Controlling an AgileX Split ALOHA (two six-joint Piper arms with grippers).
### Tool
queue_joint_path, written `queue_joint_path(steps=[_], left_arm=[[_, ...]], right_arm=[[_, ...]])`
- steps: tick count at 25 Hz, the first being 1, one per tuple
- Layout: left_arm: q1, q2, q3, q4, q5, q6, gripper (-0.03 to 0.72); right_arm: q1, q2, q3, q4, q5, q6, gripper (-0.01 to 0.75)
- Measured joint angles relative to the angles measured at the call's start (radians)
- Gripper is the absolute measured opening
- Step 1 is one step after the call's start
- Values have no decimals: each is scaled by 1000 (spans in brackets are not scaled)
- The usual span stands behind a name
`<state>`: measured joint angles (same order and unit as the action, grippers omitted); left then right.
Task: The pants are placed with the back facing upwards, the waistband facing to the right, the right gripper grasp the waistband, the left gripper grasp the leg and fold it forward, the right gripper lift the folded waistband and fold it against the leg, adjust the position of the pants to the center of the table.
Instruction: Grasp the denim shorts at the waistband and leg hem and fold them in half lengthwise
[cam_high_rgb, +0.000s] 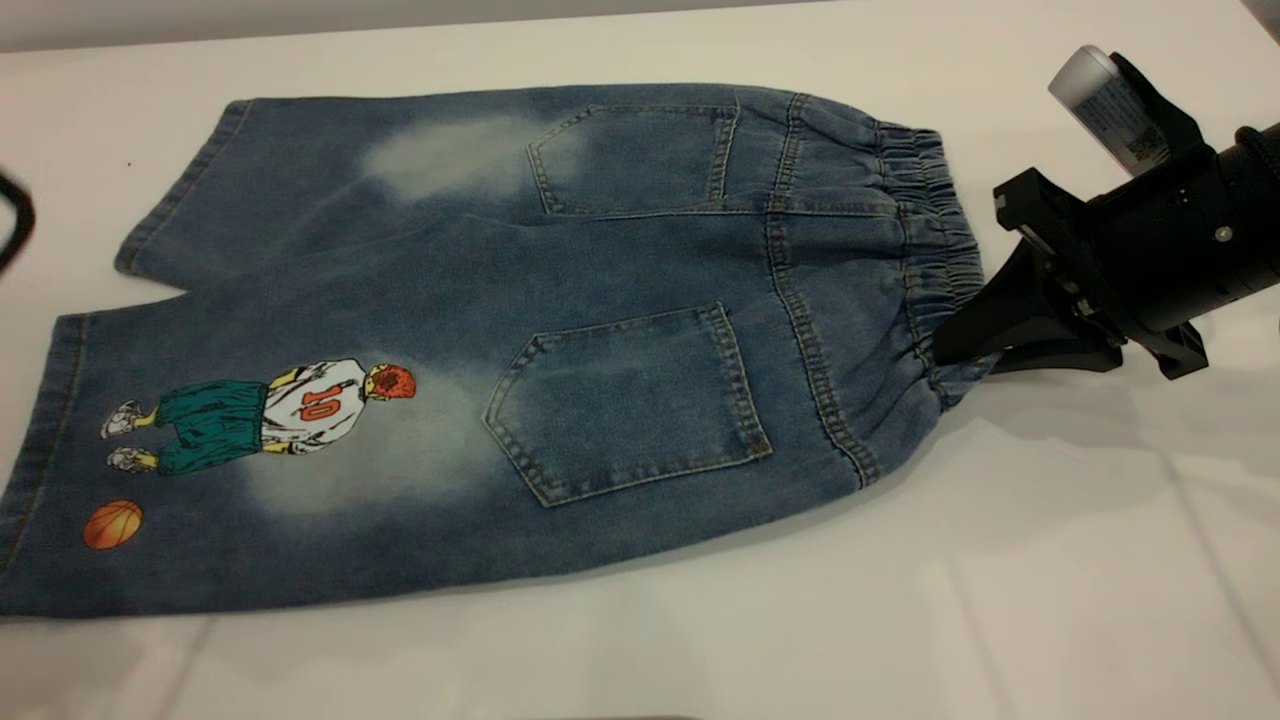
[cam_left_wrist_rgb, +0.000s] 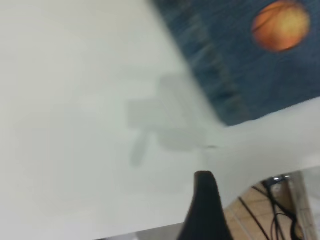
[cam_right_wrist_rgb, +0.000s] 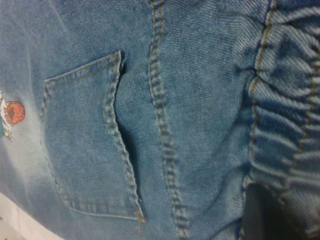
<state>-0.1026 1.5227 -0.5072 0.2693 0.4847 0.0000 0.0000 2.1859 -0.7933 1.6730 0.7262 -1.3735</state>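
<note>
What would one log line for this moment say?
pants: flat, unfolded | right end effector: at waistband corner | left end effector: above table near leg hem

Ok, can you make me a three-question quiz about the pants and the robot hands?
1. Where is the right gripper?
A. at the waistband
B. on a leg hem
C. over the ball print

2. How many back pockets show on the pants?
A. one
B. two
C. four

3. How do the pants lie?
A. folded in half
B. spread flat on the table
C. lifted up

Answers: 1 A, its fingers meet the puckered band's near end. 2 B, two patch pockets show. 3 B, both legs lie unfolded.
</note>
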Motion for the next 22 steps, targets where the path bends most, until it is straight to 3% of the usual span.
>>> queue_joint_path(steps=[4, 12, 22], left_arm=[[0, 102, 3, 117, -76, -128, 511], [0, 284, 0, 155, -225, -156, 511], [0, 401, -59, 164, -256, -155, 492]], right_arm=[[0, 0, 0, 0, 0, 0, 34], [0, 0, 0, 0, 2, 0, 39], [0, 0, 0, 0, 8, -1, 49]])
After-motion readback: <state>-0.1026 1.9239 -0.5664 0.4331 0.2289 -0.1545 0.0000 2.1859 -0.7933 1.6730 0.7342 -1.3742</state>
